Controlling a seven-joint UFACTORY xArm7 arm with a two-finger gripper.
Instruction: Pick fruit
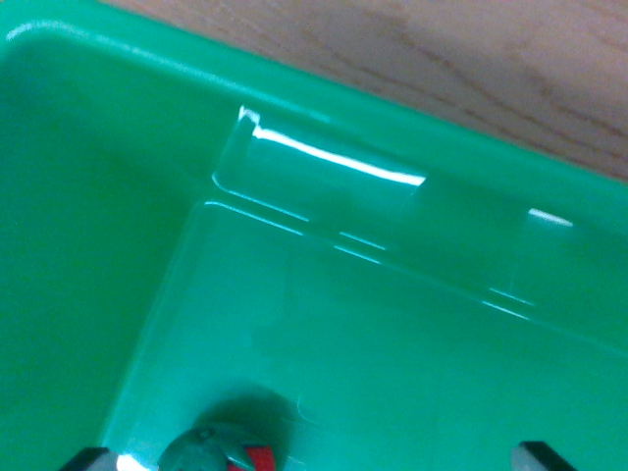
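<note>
One small rounded grey-green fruit with a red patch [218,449] lies on the floor of the glossy green plastic bin [88,245] on the wooden table [471,69], just inside my spread pincer's [319,459] left fingertip [93,458], off-centre.

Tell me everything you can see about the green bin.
The green bin looks like glossy moulded plastic, with glare streaks along a raised step in its far wall. Its rounded rim runs diagonally across the top, with a wooden surface beyond. The floor is mostly bare; a small greenish object with red, partly cut off, lies at the bottom edge between dark gripper tips.
</note>
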